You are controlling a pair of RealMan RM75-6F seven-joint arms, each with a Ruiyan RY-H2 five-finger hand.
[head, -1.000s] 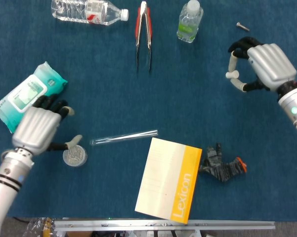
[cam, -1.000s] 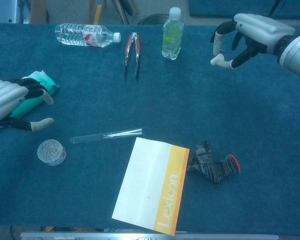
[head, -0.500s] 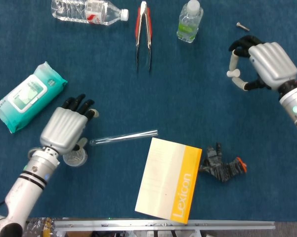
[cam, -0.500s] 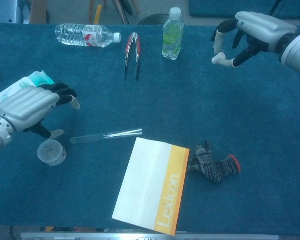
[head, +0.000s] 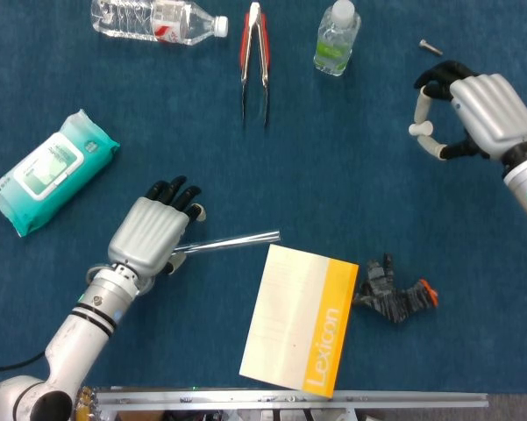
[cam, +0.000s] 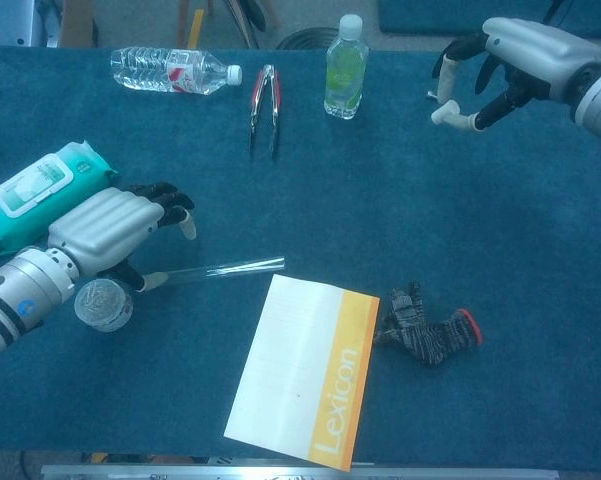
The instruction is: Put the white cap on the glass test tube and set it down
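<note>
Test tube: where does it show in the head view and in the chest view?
Head view: the test tube lies left of centre, its left end under the left hand.
Chest view: the test tube lies left of centre, just right of the left hand.
Shared landmark: the Lexicon book, directly below its right end.

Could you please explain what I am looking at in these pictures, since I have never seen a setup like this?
These are two views of one robot with two arms, each ending in a mechanical hand. The head view looks straight down; the chest view looks across the blue table. The left hand is over one end of a glass tube; whether it grips it I cannot tell. The right hand is off the table, fingers curled; anything in it is unclear. Also lying there: a notebook, wipes, tongs, two bottles, a glove and a small round container.
</note>
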